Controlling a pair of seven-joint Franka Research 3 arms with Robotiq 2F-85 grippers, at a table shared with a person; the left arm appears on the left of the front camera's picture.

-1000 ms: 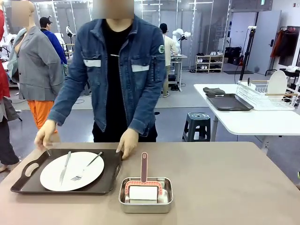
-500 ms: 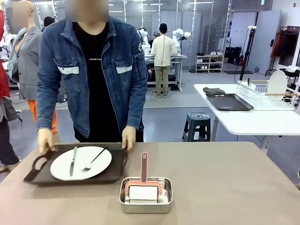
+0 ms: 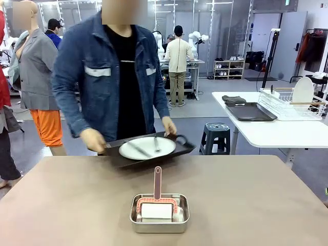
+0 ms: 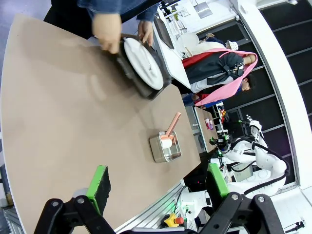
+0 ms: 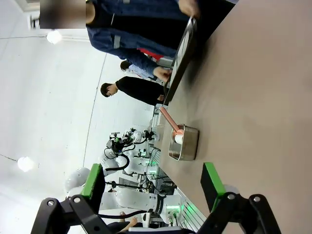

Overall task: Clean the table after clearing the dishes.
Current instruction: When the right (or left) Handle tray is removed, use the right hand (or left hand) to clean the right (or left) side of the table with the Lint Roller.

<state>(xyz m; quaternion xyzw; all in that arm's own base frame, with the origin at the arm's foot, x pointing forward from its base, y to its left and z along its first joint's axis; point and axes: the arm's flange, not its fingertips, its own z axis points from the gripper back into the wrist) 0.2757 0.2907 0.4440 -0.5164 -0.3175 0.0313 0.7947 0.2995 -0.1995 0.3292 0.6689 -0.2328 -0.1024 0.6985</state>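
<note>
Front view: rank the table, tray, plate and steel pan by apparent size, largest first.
1. table
2. tray
3. steel pan and plate: similar width. The pan is nearer the camera and the plate is tilted, so I leave them unranked.

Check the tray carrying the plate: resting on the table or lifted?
Lifted: the person holds the tray, tilted, above the far edge of the table.
</note>
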